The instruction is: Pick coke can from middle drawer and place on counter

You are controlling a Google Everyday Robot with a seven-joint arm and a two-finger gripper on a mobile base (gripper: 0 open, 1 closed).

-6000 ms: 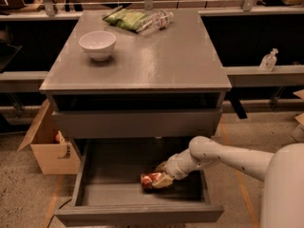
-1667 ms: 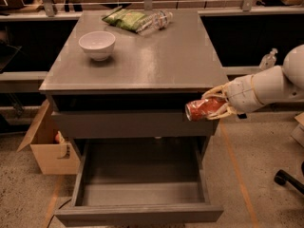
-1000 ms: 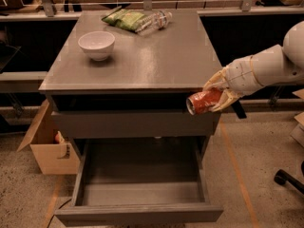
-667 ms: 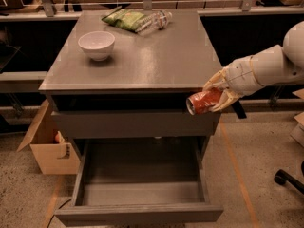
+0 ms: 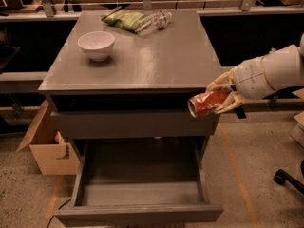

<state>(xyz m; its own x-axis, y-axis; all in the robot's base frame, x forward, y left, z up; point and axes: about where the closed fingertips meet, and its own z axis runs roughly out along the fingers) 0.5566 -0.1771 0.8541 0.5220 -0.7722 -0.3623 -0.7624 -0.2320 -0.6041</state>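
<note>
The coke can (image 5: 207, 103), red with a silver end, lies sideways in my gripper (image 5: 224, 95), which is shut on it. The gripper holds it in the air at the front right corner of the cabinet, just above the level of the grey counter (image 5: 156, 61) and beside its edge. The middle drawer (image 5: 140, 179) stands pulled open below, with nothing visible inside it. My white arm comes in from the right.
On the counter stand a white bowl (image 5: 96, 44) at the left, and a green snack bag (image 5: 124, 19) and a clear plastic bottle (image 5: 154, 22) at the back. An open cardboard box (image 5: 45, 146) sits on the floor left of the cabinet. A chair wheel (image 5: 281, 176) is at right.
The gripper lifted the can out of the drawer to the cabinet's right front corner. Over the last second it has moved a little.
</note>
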